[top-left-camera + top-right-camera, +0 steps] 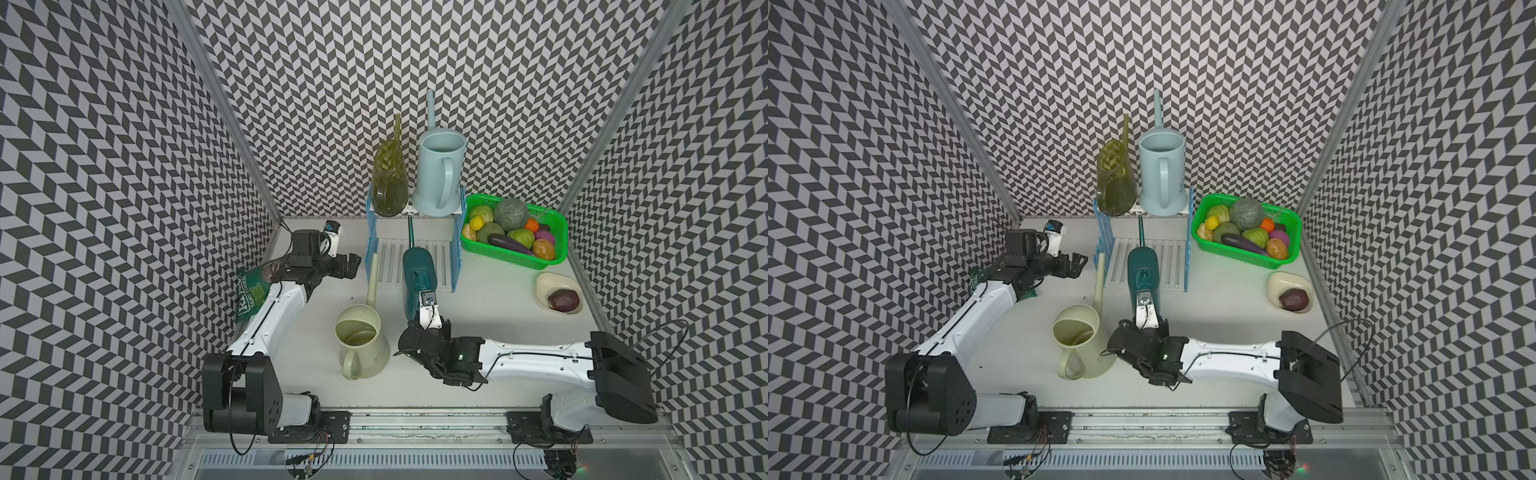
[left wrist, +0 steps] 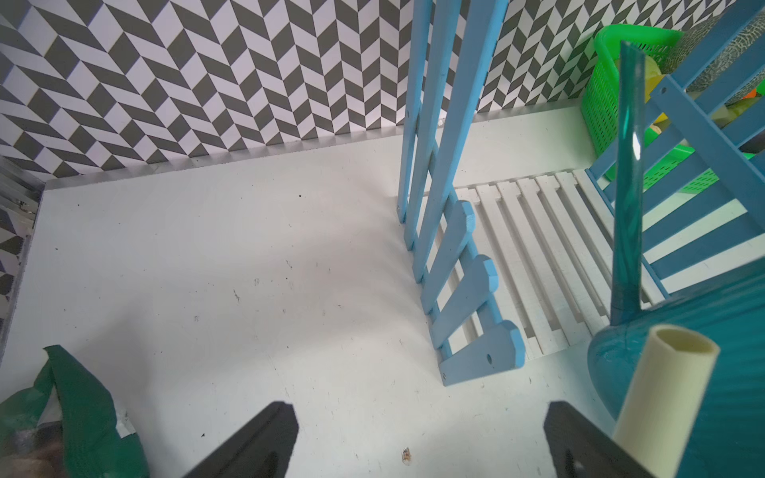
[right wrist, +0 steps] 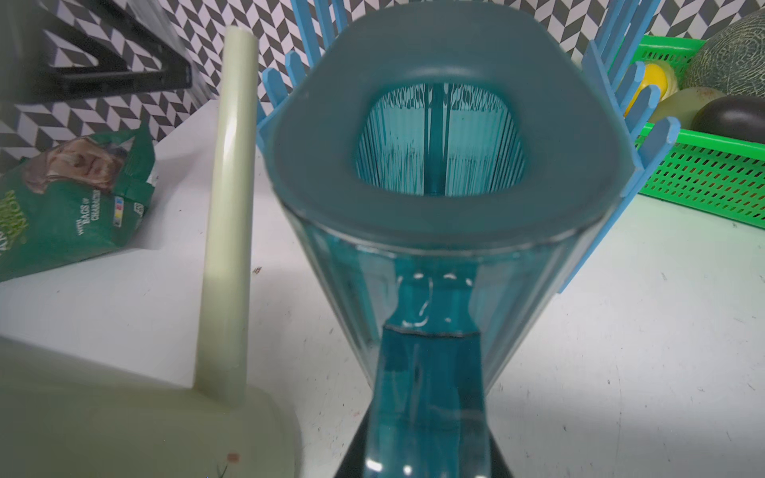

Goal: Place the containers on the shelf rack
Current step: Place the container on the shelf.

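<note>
Loading the lower tier is judged to be the step in hand. The dark teal watering can (image 1: pixel 417 270) is pinched by its loop handle in the right gripper (image 3: pixel 428 459), whose jaws are drawn close on that strap. It is held at the front edge of the shelf rack (image 1: pixel 388 257), partly over the white slats, with its thin spout aimed at the back edge under the upper tier. Whether its base touches the slats cannot be told. The can is seen to be translucent, finely ribbed plastic with a broad matte rim around an open top, and it appears tipped rather than plumb.

The upper tier is filled by the olive-green can (image 1: pixel 390 183) and the pale blue can (image 1: pixel 436 174), set side by side. The cream can (image 1: pixel 359 340) is left upright on the table (image 1: pixel 478 332), just off the rack's front left corner, its spout close beside the left side panel. The left gripper (image 2: pixel 414 447) is spread wide and empty near that panel.

Next, the teal can would need to be pushed further back between the side panels, levelled and released. Room should be kept alongside for the cream can, whose spout should not be knocked.
</note>
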`<action>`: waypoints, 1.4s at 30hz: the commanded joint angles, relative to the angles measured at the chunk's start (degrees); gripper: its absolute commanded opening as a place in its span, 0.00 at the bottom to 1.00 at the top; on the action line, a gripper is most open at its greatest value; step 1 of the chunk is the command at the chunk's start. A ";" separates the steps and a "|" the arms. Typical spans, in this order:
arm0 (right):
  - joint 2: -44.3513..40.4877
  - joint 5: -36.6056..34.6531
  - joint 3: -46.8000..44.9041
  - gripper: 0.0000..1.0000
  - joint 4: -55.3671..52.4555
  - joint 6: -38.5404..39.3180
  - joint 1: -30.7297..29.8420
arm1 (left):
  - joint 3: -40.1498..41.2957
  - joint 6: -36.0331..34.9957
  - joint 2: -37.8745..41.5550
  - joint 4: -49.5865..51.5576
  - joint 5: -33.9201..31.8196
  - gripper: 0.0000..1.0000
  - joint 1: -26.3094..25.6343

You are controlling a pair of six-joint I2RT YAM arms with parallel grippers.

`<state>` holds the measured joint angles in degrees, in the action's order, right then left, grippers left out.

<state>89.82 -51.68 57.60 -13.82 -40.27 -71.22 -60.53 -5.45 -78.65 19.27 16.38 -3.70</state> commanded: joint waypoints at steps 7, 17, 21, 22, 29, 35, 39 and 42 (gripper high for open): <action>4.79 -0.71 6.49 0.09 7.18 4.82 6.45 | 0.68 -0.66 1.62 -0.21 1.46 1.00 0.65; 9.35 2.55 9.52 0.09 11.66 8.29 13.28 | 0.73 -0.59 1.57 -0.12 1.52 1.00 0.72; 10.73 3.41 10.23 0.09 12.37 8.60 15.39 | 0.80 -0.70 1.29 -0.24 1.55 1.00 0.77; 10.91 3.68 10.31 0.09 12.65 8.88 15.93 | 0.85 -0.70 1.26 -0.21 1.55 1.00 0.72; 11.56 7.14 10.63 0.09 14.70 11.30 19.31 | 0.60 -1.13 1.12 0.11 1.43 1.00 0.80; 12.88 7.87 12.36 0.09 12.79 11.31 20.39 | 0.54 -1.08 0.88 0.17 1.37 1.00 0.87; 13.36 8.19 12.62 0.10 11.68 10.89 20.83 | 0.48 -1.20 0.85 0.23 1.38 1.00 0.85; 13.43 8.79 12.62 0.11 11.08 10.40 20.94 | 0.45 -1.23 0.71 0.24 1.38 1.00 0.81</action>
<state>103.11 -42.74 68.31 -4.73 -29.56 -50.48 -60.07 -6.00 -78.48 19.31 17.26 -3.33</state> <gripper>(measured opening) 0.242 0.999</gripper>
